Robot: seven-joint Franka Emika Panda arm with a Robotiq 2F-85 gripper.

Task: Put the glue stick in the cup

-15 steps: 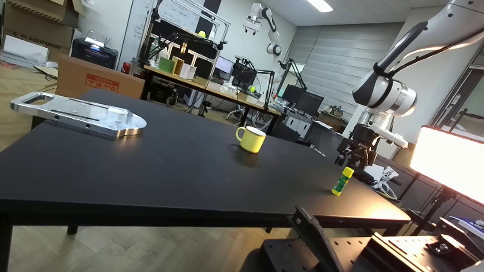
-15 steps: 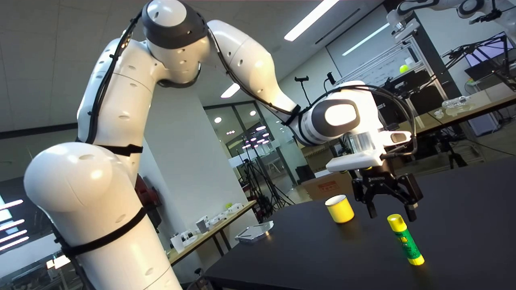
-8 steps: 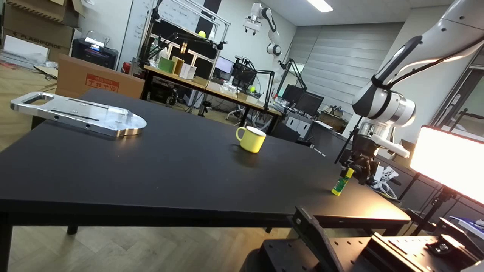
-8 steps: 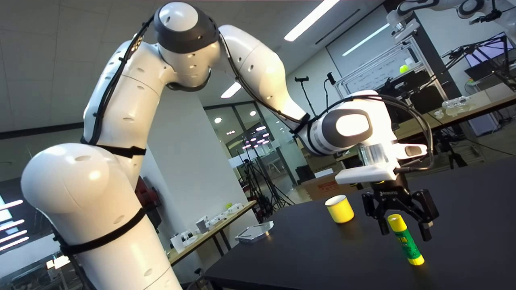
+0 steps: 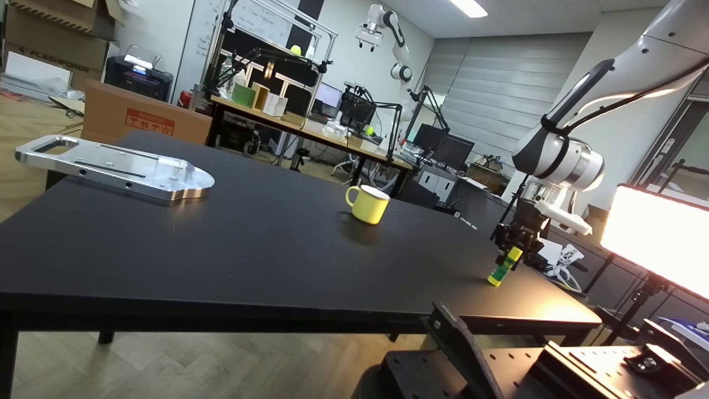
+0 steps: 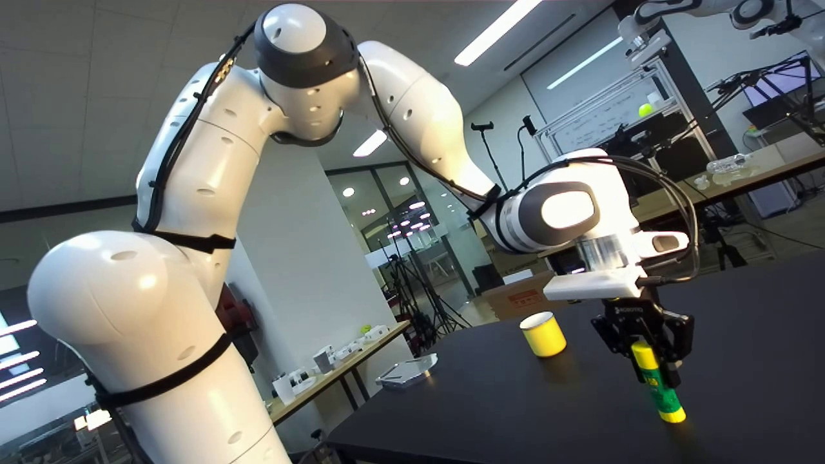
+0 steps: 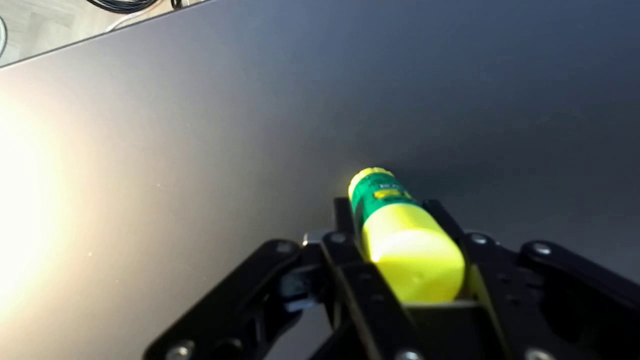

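The glue stick (image 6: 662, 393), green with yellow ends, is upright between the fingers of my gripper (image 6: 657, 375), with its lower end at the table top. From the wrist view, both black fingers (image 7: 345, 220) are at the sides of the glue stick (image 7: 400, 225), its yellow cap towards the camera. The jaws are closing on it. Away from the gripper, the yellow cup (image 5: 370, 206) stands upright on the table, its handle turned to the far side from the arm. That cup (image 6: 544, 335) shows no handle in an exterior view, and its inside is mostly hidden.
The black table (image 5: 249, 244) carries a silver metal plate (image 5: 122, 166) at its far end from the arm. A bright light panel (image 5: 659, 238) stands beyond the table edge near the gripper. Black mounting hardware (image 5: 460, 354) sits by the near edge.
My gripper has come down around the glue stick and its fingers have gone from open to closing on it. The stick has shifted slightly. The cup has not moved.
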